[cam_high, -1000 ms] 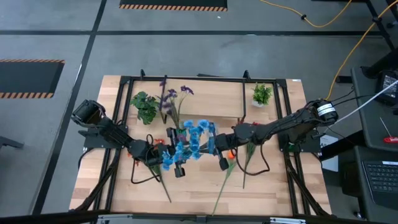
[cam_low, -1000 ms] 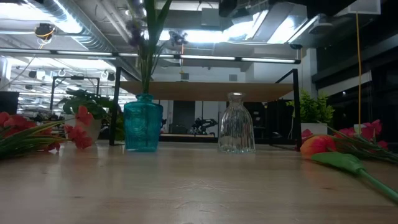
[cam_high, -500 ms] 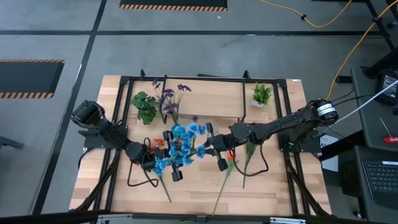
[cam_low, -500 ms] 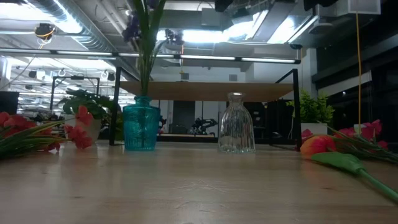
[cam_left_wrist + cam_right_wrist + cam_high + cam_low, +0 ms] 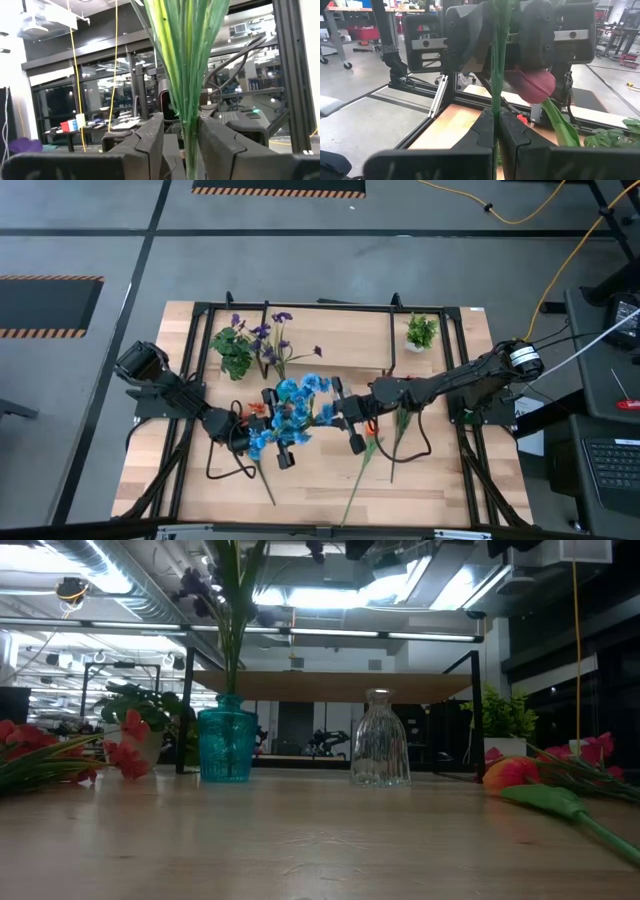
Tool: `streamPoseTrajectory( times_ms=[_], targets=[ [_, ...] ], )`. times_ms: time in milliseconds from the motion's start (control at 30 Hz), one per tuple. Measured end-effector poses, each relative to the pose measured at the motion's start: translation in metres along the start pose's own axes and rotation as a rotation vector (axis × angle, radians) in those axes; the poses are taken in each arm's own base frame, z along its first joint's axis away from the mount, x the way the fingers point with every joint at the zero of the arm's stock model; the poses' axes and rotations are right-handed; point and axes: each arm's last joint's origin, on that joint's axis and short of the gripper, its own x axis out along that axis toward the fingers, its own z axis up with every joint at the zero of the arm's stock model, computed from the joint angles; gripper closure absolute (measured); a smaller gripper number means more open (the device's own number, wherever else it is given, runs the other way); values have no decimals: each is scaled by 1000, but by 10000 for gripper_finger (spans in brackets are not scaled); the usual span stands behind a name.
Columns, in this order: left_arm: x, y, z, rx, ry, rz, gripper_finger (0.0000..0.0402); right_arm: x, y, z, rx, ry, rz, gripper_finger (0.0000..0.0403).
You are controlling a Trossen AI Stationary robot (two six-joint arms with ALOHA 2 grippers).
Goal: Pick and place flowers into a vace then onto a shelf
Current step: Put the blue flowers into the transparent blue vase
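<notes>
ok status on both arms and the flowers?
Left tool closing on blue spray stems. Right tool shut on same stems. Clear vase still empty. Nothing blocking.

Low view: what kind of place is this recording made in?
Likely an industrial lab or workshop, not a home: exposed ceiling ducts and strip lights run overhead, the floor is grey concrete with striped hazard markings, and a yellow cable trails across it.

Purple flowers (image 5: 205, 585) cropped overhead

right gripper (image 5: 495, 125) — fingers pinch green stem (image 5: 496, 75) | left gripper (image 5: 500, 35) opposite | dark red bud (image 5: 532, 84) beside stem
</notes>
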Motion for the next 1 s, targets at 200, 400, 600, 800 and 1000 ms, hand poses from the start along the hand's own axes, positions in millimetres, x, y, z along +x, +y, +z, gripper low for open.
streamPoseTrajectory(
  times_ms=[200,400,600,800,1000],
  targets=[
    [0,0,0,0,0,-1,301,0,0,0,1,-1,0,400],
    [0,-1,0,40,-11,-21,325,0,0,0,1,-1,1,400],
    [0,-3,1,47,-41,-85,386,0,0,1,-2,-6,4,370],
    [-3,-5,2,64,-22,-61,392,0,0,0,-4,3,0,349],
    [-10,-9,6,77,-19,-48,394,0,0,0,-32,0,0,322]
  ],
)
